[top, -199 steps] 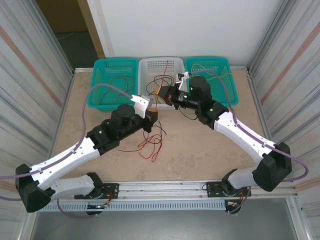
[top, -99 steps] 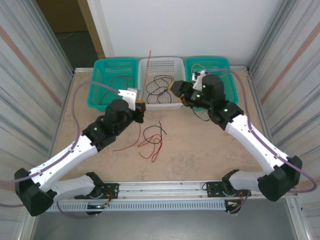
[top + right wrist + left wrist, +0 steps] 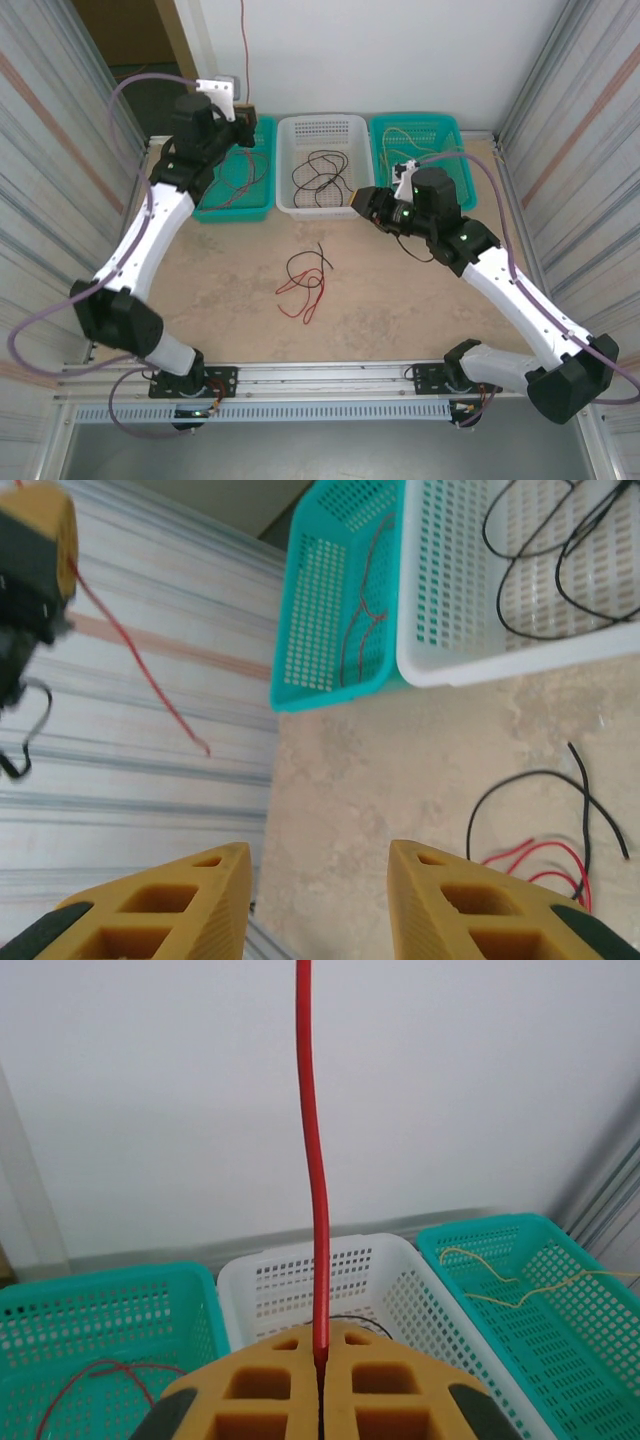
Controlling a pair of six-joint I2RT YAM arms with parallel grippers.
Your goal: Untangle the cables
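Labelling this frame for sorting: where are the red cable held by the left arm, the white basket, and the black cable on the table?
red cable (image 3: 312, 1160), left wrist view, middle of its upright stretch.
white basket (image 3: 322, 212), top external view, near wall.
black cable (image 3: 530, 774), right wrist view, top of arc.

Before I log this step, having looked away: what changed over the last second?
The left gripper, shut on a red cable, swung up from the table toward the left teal basket, lifting that cable clear. The right gripper drew back from the white basket and is open. The red and black cables on the table stayed put.
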